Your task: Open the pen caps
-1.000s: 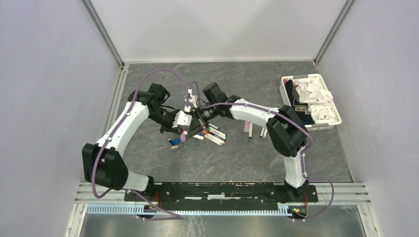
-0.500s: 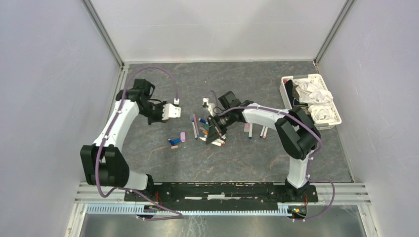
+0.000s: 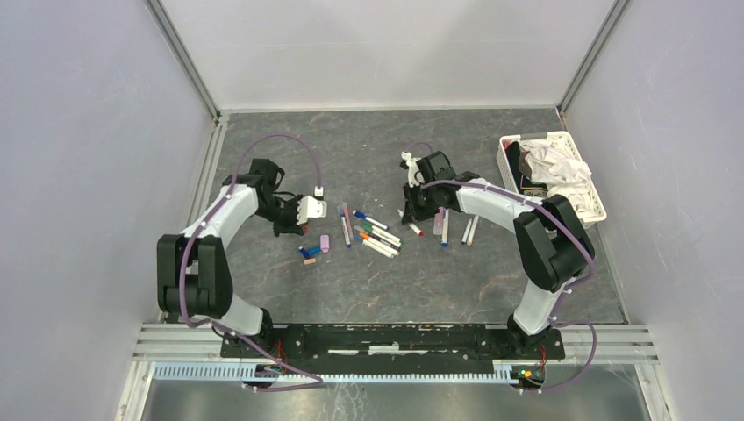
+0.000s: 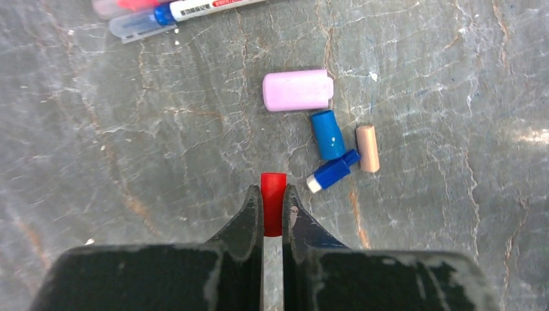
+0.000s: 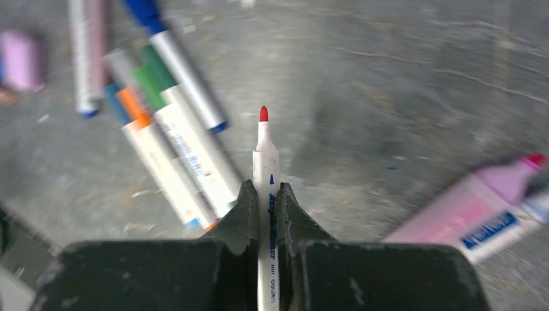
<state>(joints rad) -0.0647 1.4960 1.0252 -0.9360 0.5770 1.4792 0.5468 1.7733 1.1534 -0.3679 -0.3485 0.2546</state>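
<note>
A short red plastic cap [image 4: 273,206] is pinched between the left fingers [image 4: 245,220] over the left part of the grey stone-patterned bench [image 4: 129,162], near a loose pink cap [image 4: 298,90] and a blue cap [image 4: 327,134]. The right fingers [image 5: 243,214] clamp a thin white pen barrel [image 5: 266,165] with a bare red tip. This pen looks uncapped. Next, both pieces likely need setting down and a capped pen taking up.

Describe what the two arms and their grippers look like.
The left arm and right arm have white curved links and bulky black joints, with a purple cable looping along each. The left gripper and right gripper are black, with tapering fingers scuffed grey at the edges.
</note>
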